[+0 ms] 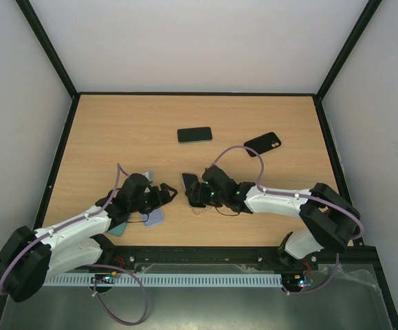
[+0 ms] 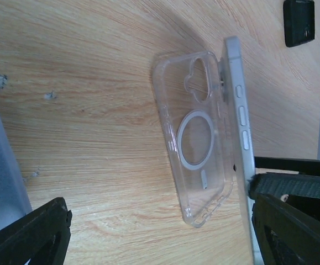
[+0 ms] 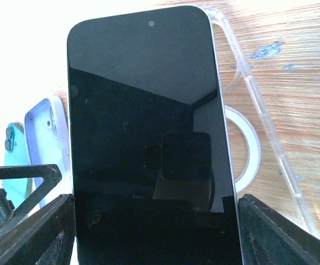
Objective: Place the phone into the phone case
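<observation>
My right gripper (image 1: 199, 194) is shut on the phone (image 3: 148, 127), gripping its two long edges. The dark screen faces the right wrist camera. In the left wrist view the phone (image 2: 240, 127) is seen edge-on, held up tilted over the clear phone case (image 2: 195, 138). The case lies flat on the table, open side up. Behind the phone, the case's rim and white ring (image 3: 248, 149) show at the right. My left gripper (image 2: 160, 243) is open just left of the case, nothing between its fingers (image 2: 27, 237).
A lilac case (image 1: 155, 217) and a teal phone (image 1: 119, 228) lie under the left arm. A black phone (image 1: 194, 135) and a black case (image 1: 262, 143) lie farther back on the wooden table (image 1: 116, 137). Black frame rails border the table.
</observation>
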`<state>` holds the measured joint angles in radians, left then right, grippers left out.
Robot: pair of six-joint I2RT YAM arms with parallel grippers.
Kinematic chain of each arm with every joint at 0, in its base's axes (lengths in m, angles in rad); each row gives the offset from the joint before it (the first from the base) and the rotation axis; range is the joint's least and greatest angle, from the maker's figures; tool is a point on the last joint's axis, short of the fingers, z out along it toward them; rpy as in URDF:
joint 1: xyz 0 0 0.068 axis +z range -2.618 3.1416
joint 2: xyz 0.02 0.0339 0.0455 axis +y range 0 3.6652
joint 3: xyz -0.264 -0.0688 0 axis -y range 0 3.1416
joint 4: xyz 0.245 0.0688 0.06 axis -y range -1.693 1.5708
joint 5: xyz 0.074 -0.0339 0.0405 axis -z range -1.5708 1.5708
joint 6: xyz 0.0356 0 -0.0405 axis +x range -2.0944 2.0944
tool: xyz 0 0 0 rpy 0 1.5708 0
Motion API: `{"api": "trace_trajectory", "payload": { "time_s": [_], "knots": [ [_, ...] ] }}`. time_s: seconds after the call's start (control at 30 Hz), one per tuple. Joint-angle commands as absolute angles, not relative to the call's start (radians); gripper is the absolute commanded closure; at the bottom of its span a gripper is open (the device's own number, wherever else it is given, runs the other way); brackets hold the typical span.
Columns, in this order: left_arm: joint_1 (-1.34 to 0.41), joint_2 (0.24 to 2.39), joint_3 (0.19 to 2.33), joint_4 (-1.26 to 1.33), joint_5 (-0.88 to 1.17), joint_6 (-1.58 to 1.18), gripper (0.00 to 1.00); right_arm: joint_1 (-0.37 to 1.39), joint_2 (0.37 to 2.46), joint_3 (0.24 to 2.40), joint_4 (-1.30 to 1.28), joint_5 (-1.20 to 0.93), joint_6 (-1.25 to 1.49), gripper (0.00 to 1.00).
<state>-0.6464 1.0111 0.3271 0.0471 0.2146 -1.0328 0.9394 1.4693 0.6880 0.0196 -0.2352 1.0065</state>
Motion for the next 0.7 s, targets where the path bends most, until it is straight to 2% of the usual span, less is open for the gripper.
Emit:
{"api": "trace_trajectory", "payload": {
  "time_s": [0.0, 0.5, 0.67],
  "knots": [
    [-0.641, 1.009, 0.309, 0.083, 0.257, -1.064, 0.11, 0.948, 1.508, 0.722, 0.016, -0.267, 0.919, 0.39],
    [-0.641, 0.986, 0.307, 0.097, 0.27, -1.124, 0.12, 0.96, 1.535, 0.688, -0.011, -0.245, 0.838, 0.39],
    [-0.641, 0.988, 0.318, 0.107, 0.28, -1.13, 0.12, 0.96, 1.536, 0.677, -0.033, -0.204, 0.793, 0.35]
  ]
}}
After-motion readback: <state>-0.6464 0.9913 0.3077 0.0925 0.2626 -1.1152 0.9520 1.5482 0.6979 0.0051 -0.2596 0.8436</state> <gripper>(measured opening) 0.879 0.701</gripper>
